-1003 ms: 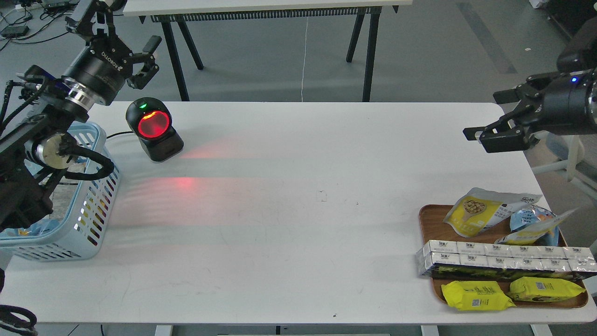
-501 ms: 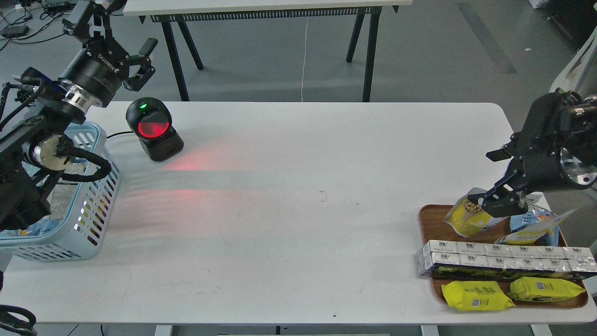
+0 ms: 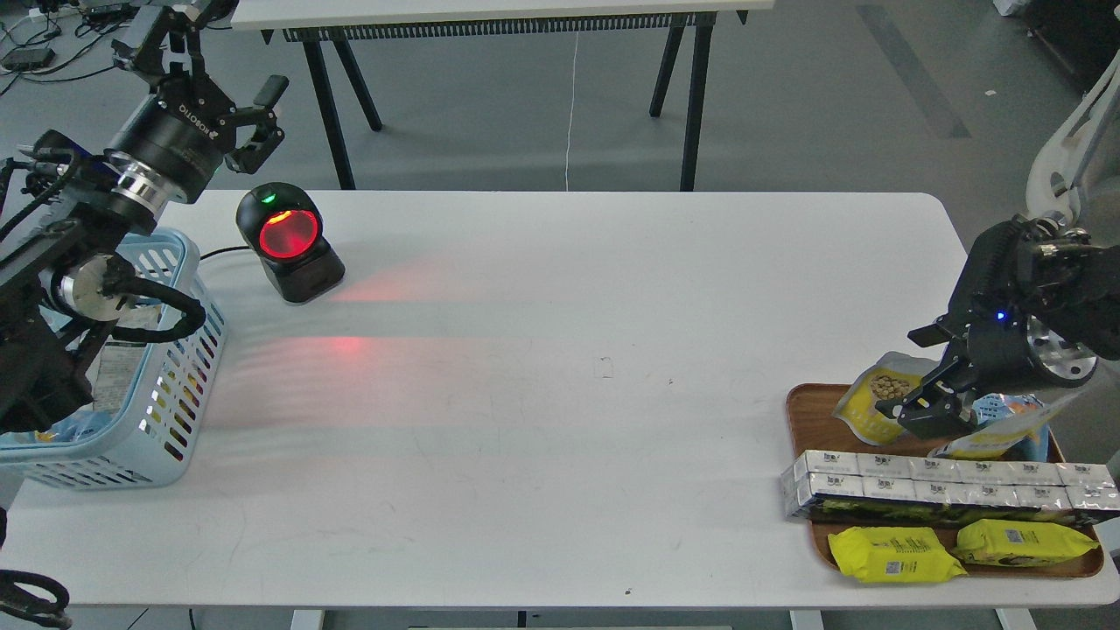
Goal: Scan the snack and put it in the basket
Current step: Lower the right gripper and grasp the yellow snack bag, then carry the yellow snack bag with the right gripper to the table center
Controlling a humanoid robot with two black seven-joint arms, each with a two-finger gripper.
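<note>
Head view shows my right gripper (image 3: pixel 929 411) low over the wooden tray (image 3: pixel 809 413), right at the snack pouch (image 3: pixel 878 401); whether its fingers have closed on the pouch I cannot tell. The pouch leans at the tray's back, beside a blue-and-white bag (image 3: pixel 997 409). I judge it light, soft and crinkly, with slick film, so a pinch on its flat top seam should hold best. My left gripper (image 3: pixel 229 131) hangs spread open behind the scanner (image 3: pixel 287 241), near the basket (image 3: pixel 179 385).
</note>
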